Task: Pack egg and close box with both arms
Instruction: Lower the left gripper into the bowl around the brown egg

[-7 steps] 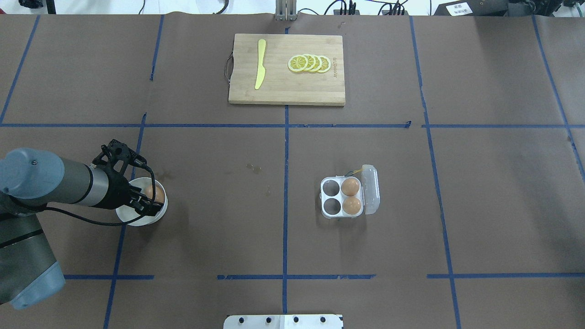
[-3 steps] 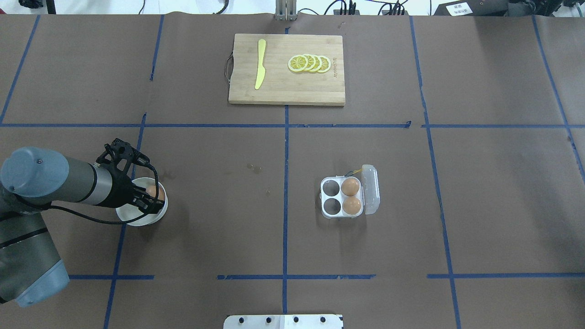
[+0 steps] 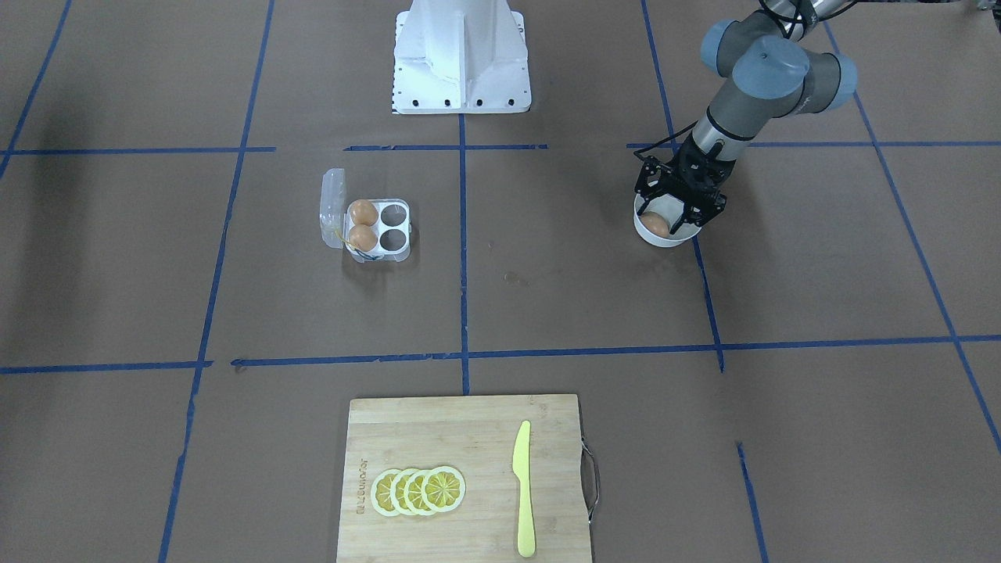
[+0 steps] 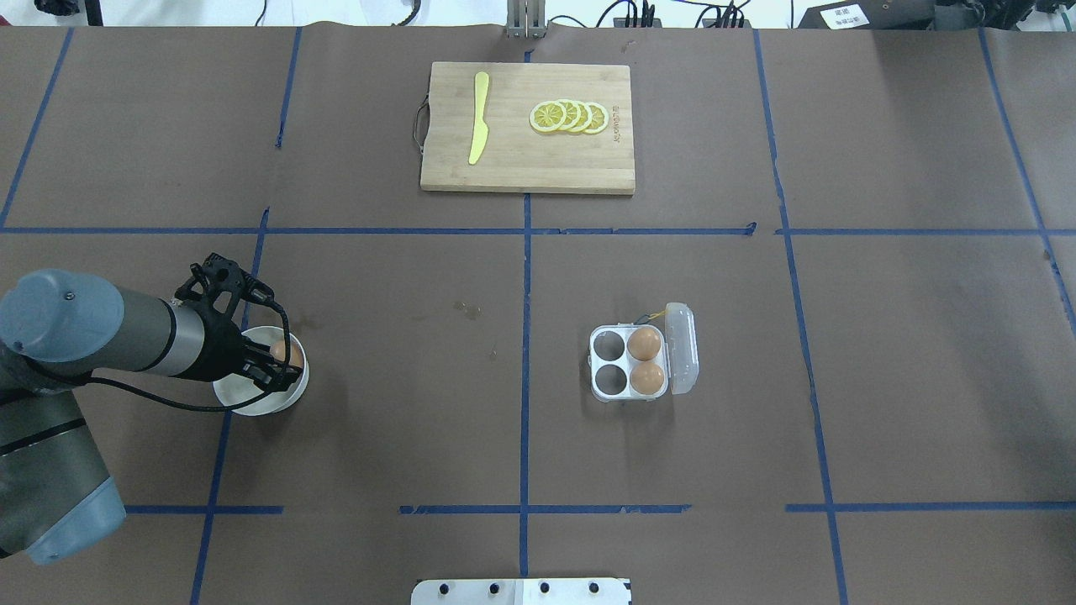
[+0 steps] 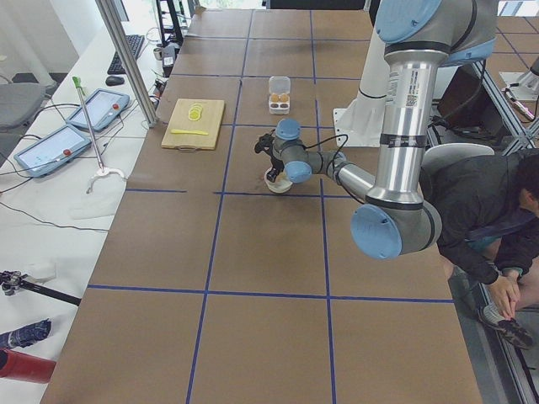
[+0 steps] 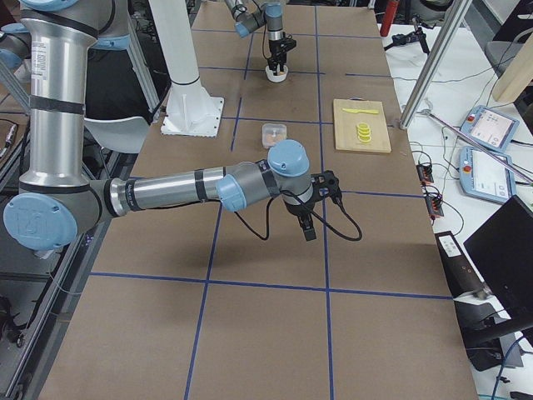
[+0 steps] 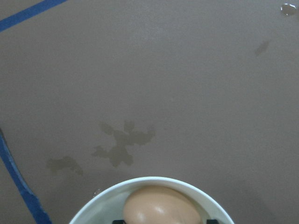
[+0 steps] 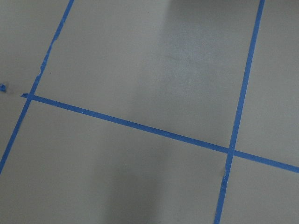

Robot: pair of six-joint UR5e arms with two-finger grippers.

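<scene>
the left arm's black two-finger gripper (image 3: 669, 223) reaches into the round white bowl (image 7: 154, 179), its fingers spread either side of the smooth orange-brown egg (image 7: 161, 207) lying there, not visibly squeezing it. the egg looks light, slick and brittle, so it is best pinched gently across its widest middle. well apart stands the clear plastic four-cell egg carton (image 4: 608, 362), lid open, two cells free. the right gripper (image 6: 309, 230) hangs above the table; spread or pressed together, i cannot tell.

Knife (image 4: 478, 118), lemon slices (image 4: 569, 117) on board (image 4: 521, 172); bowl (image 4: 252, 408)
</scene>
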